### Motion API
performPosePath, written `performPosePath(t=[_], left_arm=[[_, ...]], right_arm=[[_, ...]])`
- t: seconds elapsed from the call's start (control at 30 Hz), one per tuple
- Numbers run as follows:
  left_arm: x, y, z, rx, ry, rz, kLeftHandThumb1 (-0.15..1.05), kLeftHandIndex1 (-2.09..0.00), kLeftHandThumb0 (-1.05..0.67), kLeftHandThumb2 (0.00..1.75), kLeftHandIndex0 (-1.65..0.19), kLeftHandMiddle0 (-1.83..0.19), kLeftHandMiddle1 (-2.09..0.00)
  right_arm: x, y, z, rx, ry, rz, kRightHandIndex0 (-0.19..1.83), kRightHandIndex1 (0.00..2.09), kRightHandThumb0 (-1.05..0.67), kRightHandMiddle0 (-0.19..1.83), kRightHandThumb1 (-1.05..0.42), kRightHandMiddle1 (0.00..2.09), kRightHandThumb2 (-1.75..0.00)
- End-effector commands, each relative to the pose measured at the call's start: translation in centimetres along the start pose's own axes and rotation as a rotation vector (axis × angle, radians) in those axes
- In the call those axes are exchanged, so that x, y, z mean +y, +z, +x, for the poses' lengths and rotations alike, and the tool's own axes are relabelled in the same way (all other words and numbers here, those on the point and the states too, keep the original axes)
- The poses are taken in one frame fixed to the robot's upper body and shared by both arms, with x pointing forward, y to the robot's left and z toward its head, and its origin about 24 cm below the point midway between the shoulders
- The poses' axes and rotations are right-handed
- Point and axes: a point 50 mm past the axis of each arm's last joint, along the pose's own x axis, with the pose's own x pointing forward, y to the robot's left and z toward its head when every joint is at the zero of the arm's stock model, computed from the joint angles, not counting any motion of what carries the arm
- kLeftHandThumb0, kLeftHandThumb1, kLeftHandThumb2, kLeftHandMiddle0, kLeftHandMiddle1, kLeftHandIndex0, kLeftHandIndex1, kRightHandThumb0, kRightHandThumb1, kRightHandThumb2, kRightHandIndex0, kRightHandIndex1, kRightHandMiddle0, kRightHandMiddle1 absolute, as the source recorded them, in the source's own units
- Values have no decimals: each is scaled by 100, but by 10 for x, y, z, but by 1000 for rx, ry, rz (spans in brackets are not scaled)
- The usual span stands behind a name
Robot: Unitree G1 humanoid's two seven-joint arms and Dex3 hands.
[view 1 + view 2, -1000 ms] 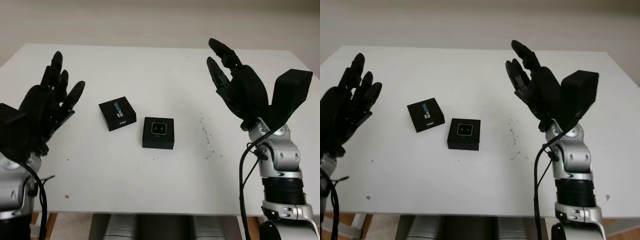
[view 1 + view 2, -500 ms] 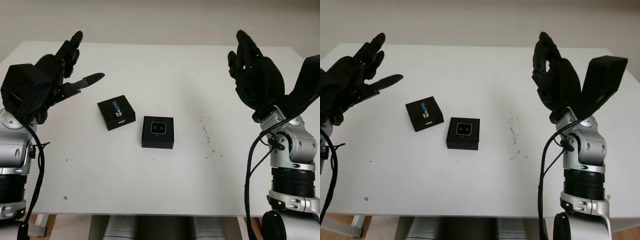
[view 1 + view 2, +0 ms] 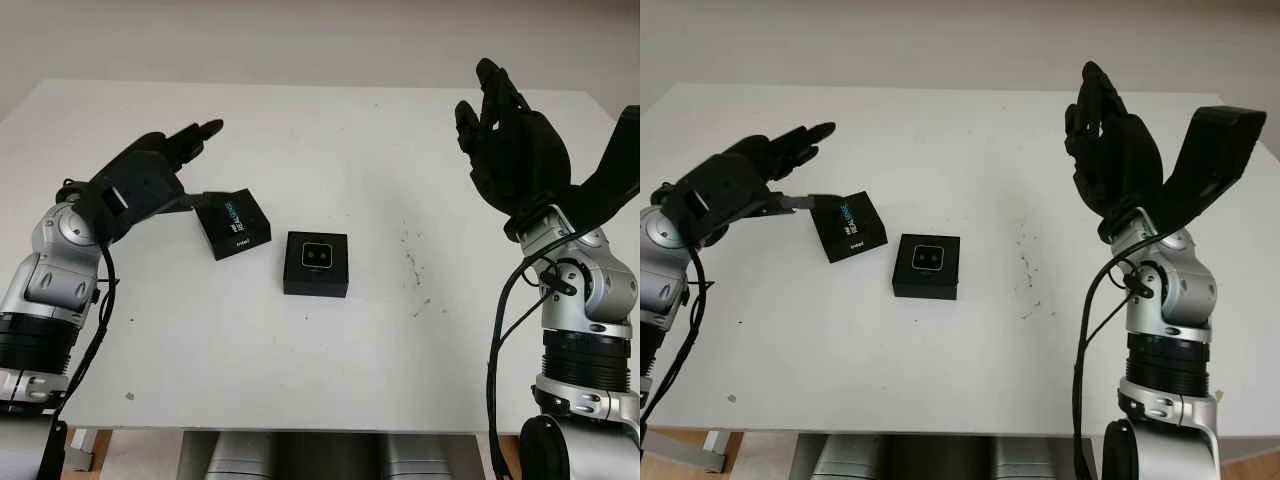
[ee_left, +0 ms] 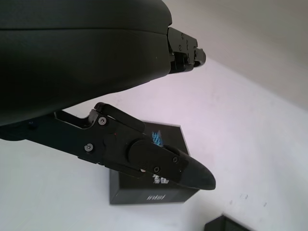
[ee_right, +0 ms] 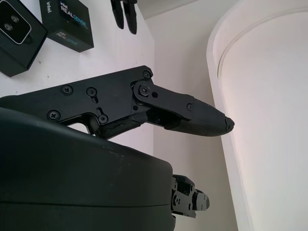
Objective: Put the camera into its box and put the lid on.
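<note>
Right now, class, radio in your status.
Left hand open, at the lid. Right hand open, raised. Camera sits in its box, uncovered. Nothing between.

The black lid (image 5: pixel 66 24) reads "intel REALSENSE" on its top and "intel" on its side.

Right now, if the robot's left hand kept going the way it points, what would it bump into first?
Probably the lid. The open left hand sits just beside it, one finger reaching over it, though how high is unclear.
</note>
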Motion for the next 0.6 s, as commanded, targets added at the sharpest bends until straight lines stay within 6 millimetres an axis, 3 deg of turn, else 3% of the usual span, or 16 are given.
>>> performPosePath(t=[0.0,0.3,0.57], left_arm=[[7,3,1,6,-13,37,94,-2,-81,5,9,9,-1],[-4,-4,2,36,-119,214,90,-4,-89,4,17,19,0],[-11,-11,5,54,-15,225,91,0,-83,5,19,19,0]], right_arm=[[3,4,-1,-19,10,-10,-13,5,-71,-11,-105,10,-69],[2,2,-2,-16,-11,-3,-14,5,-70,-10,-105,10,-69],[2,3,-3,-22,-11,-15,-13,5,-69,-7,-105,11,-71]])
